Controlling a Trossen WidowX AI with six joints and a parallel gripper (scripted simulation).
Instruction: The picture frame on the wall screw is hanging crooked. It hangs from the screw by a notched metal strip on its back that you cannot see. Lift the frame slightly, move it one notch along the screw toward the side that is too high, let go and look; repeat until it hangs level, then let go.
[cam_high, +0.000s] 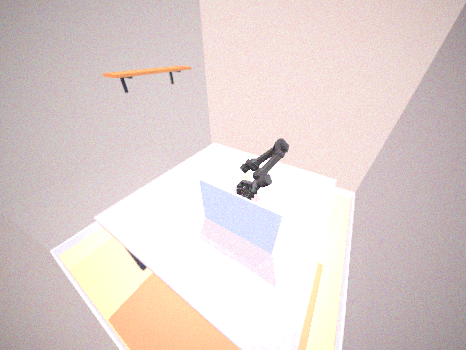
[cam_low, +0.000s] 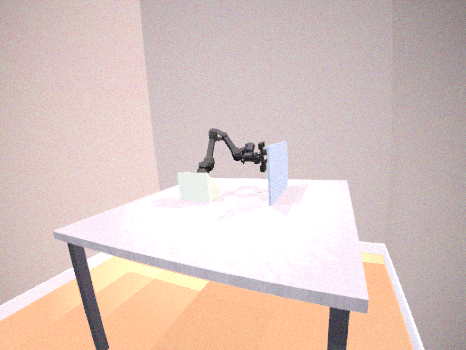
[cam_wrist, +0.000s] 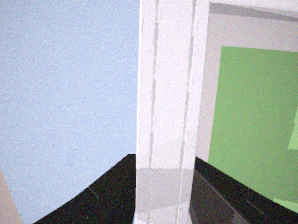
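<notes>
The picture frame (cam_wrist: 172, 100) shows its white side bar upright in the middle of the wrist view, with a pale mat and a green picture (cam_wrist: 255, 110) to its right. My gripper (cam_high: 244, 190) (cam_low: 264, 157) (cam_wrist: 160, 164) is shut on this side bar, one dark finger on each side. The frame is in front of the upright blue wall panel (cam_high: 240, 215) (cam_low: 278, 172) (cam_wrist: 65, 90). In the top view the panel hides the frame; in the exterior view I cannot make it out. The screw and the notched strip are hidden. I cannot tell the frame's tilt.
The panel stands on the white table (cam_high: 150, 215) (cam_low: 210, 240). A pale green block (cam_low: 194, 186) stands near the arm's base in the exterior view. An orange shelf (cam_high: 150, 71) is on the room wall, away from the arm.
</notes>
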